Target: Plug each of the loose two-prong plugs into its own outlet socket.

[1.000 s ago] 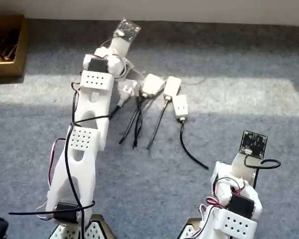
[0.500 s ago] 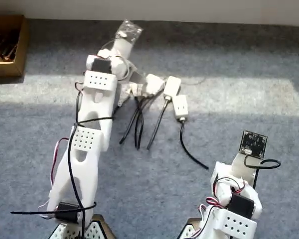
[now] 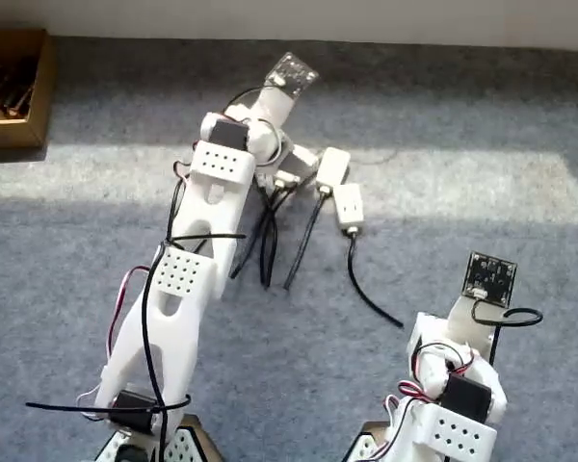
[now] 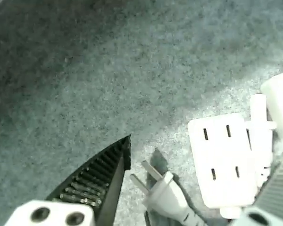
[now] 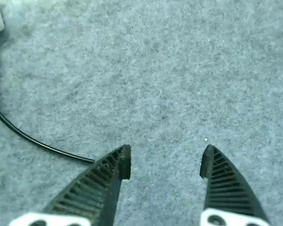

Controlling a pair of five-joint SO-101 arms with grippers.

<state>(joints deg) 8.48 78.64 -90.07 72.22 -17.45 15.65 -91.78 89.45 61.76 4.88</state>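
A loose white two-prong plug [image 4: 161,194] lies on the grey carpet, prongs pointing past my left gripper's black finger [image 4: 104,181]. Beside it lies a white outlet block [image 4: 224,165] with slots facing up. My left gripper [image 4: 203,155] is open, with plug and block both between its fingers and neither held. From above, the left arm [image 3: 217,183] stretches over a cluster of white outlet blocks [image 3: 332,166], with another block [image 3: 348,206] just nearer. My right gripper [image 5: 165,157] hangs open over bare carpet, a black cable [image 5: 28,136] off to one side.
Several black cables [image 3: 270,241] fan out from the outlet cluster toward the near side. One cable [image 3: 371,289] curves toward the right arm [image 3: 462,385]. A wooden box [image 3: 14,87] sits at the far left. Open carpet stretches on the right.
The left arm has swung to the right, carrying its wrist over the outlet cluster. The right arm has not moved.
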